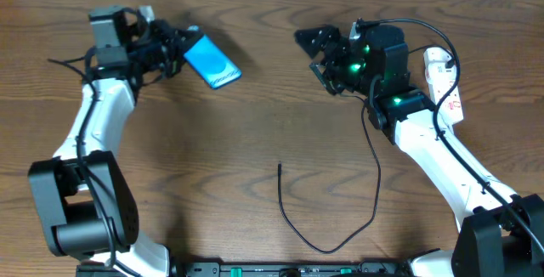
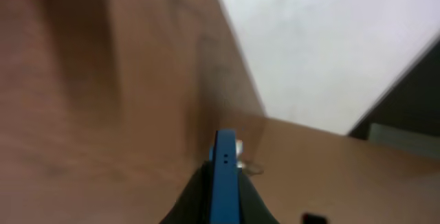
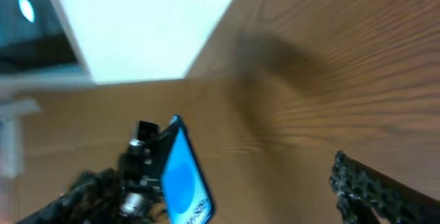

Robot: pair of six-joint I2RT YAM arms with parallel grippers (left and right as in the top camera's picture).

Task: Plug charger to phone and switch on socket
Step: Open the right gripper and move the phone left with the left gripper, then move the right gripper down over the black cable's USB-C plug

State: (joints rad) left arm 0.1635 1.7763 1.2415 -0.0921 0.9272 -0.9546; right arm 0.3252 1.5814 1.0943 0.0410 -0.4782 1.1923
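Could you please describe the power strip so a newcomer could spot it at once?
Look at the wooden table's far right side, just beyond the right arm. The power strip lies there: the only white, red-marked bar.

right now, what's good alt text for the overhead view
The left tool grips a slim blue-screened smartphone at upper left of a brown wooden table. The right tool stands open at upper right near a narrow white power strip, and a long thin black cable lies loose in the middle.
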